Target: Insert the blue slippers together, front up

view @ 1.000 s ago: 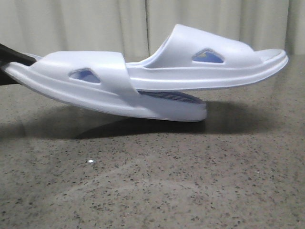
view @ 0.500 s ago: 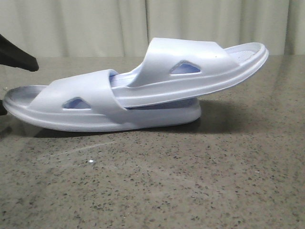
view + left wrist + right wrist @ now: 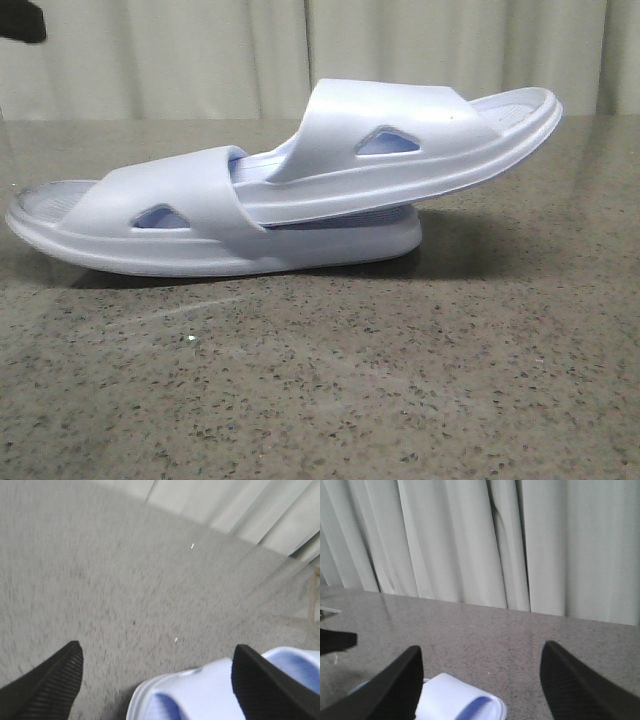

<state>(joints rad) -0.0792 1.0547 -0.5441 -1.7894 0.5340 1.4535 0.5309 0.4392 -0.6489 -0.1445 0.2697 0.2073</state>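
The two pale blue slippers lie joined on the speckled grey table [image 3: 320,390]. The lower slipper [image 3: 180,210] rests on its sole at the left. The upper slipper [image 3: 420,130] is pushed under the lower one's strap and tilts up to the right, sole down. My left gripper [image 3: 157,650] is open above the table, with one end of a slipper [image 3: 200,695] below it, untouched. Only a black tip of it [image 3: 20,20] shows at the top left of the front view. My right gripper [image 3: 481,650] is open and empty above a slipper end [image 3: 455,700].
A pale curtain [image 3: 200,50] hangs along the table's far edge and fills the back of the right wrist view [image 3: 470,540]. A black finger of the other arm [image 3: 335,641] shows at the left of that view.
The joined slippers have come down from the air onto the table and stay still. My left gripper has let go and risen to the top left corner.
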